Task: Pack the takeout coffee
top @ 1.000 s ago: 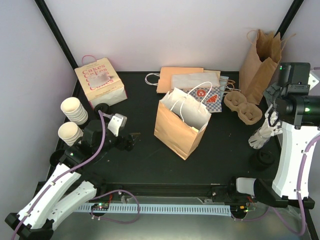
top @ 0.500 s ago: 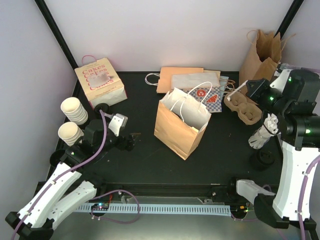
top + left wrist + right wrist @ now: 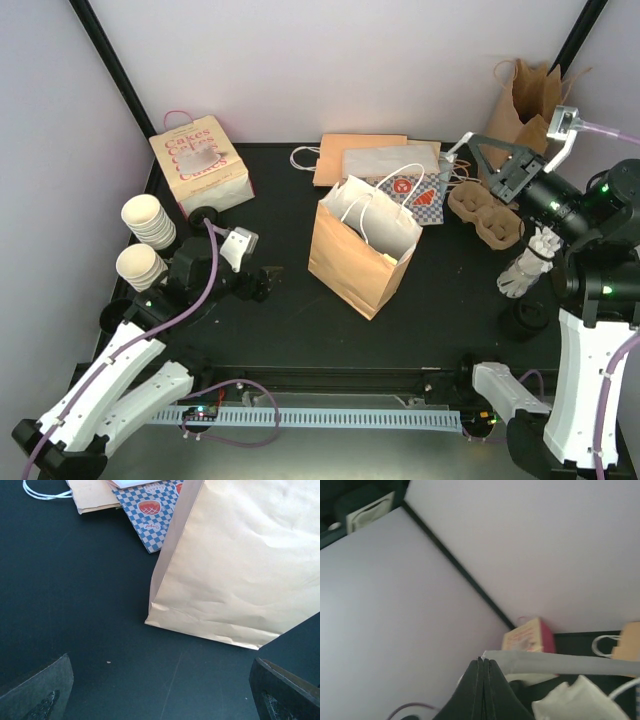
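Currently my left gripper (image 3: 262, 282) sits low over the black table (image 3: 300, 330), left of centre, with its jaws spread wide and nothing between them. In the left wrist view its dark fingers (image 3: 35, 695) show only at the bottom corners. Ahead of it stands the open kraft bag (image 3: 240, 570), upright near the middle of the table. A blue checkered paper (image 3: 152, 515) lies flat behind the bag.

My right gripper (image 3: 476, 146) is raised high at the back right, above the moulded cup carrier (image 3: 487, 215), and points up and to the left. Its fingers (image 3: 484, 675) are pressed together on a thin white straw-like stick. Its camera looks past them at the wall and the pink "Cakes" box (image 3: 527, 636).

I cannot place the takeout coffee with confidence. A round black shape (image 3: 527, 318) sits on the table beside my right arm's column, well apart from the bag. From above I cannot tell whether it is the lidded cup or a loose lid. Lidless cream cups (image 3: 148, 222) are stacked at the far left.
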You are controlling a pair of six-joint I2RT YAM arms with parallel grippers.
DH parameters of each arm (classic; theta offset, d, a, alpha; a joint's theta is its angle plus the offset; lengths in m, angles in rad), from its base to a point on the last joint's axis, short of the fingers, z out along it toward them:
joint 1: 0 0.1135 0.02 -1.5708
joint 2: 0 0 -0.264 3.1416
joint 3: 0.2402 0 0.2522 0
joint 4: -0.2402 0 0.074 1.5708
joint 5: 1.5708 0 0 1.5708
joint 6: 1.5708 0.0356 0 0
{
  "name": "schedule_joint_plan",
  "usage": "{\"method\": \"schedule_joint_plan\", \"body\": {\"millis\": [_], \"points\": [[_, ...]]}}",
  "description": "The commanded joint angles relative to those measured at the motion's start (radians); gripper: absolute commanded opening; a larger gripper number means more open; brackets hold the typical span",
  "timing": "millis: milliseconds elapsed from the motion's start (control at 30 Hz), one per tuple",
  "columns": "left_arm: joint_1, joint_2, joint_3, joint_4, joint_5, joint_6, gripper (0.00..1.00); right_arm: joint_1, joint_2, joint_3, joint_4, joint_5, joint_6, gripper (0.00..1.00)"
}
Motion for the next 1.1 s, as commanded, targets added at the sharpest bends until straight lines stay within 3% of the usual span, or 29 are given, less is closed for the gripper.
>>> {"method": "schedule_joint_plan", "body": {"millis": [0, 167, 333, 700, 1067], "points": [[0.007, 0.004, 0.000, 0.023, 0.017, 0.017, 0.99, -0.005, 0.033, -0.022, 0.252, -0.229, 0.138, 0.01], [0.007, 0.009, -0.001, 0.023, 0.020, 0.018, 0.99, 0.007, 0.075, -0.028, 0.359, -0.339, 0.220, 0.01], [0.008, 0.013, 0.000, 0.021, 0.020, 0.018, 0.99, 0.045, 0.082, -0.066, 0.361, -0.359, 0.217, 0.01], [0.007, 0.025, 0.000, 0.022, 0.023, 0.020, 0.99, 0.145, 0.061, -0.195, 0.065, -0.285, -0.002, 0.01], [0.007, 0.027, 0.000, 0.022, 0.028, 0.020, 0.99, 0.204, 0.047, -0.297, 0.027, -0.207, -0.039, 0.01]]}}
